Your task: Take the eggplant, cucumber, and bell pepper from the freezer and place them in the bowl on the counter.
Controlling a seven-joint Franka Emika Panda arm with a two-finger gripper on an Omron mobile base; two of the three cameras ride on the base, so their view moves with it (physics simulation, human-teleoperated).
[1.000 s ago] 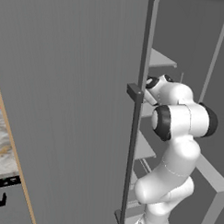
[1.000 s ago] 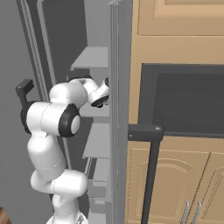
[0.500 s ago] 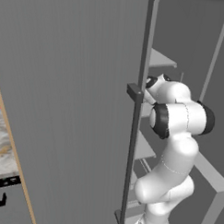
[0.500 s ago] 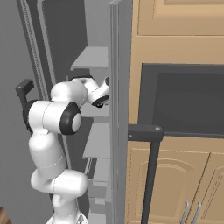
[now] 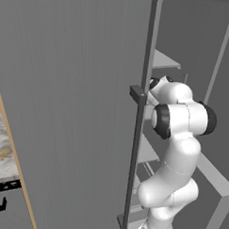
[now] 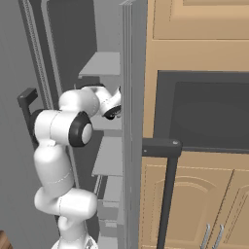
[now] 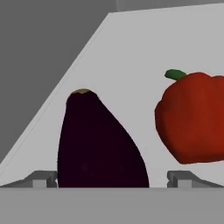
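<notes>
In the left base view, the freezer (image 5: 79, 110) stands with its flat grey door swung out, the long bar handle (image 5: 140, 113) running down its edge. The white arm (image 5: 176, 157) reaches past the handle into the compartment, toward the light grey shelves (image 5: 163, 59).

In the right base view, the arm bends into the freezer interior, its wrist level with a middle shelf; tan wooden cabinets (image 6: 194, 194) stand to the right.

In the hand view, the end effector (image 7: 112, 179) is released, its fingertips (image 7: 41, 178) spread wide on either side of the eggplant (image 7: 98, 144), which lies on the shelf between them. The bell pepper (image 7: 194, 118) sits just beside the eggplant.
</notes>
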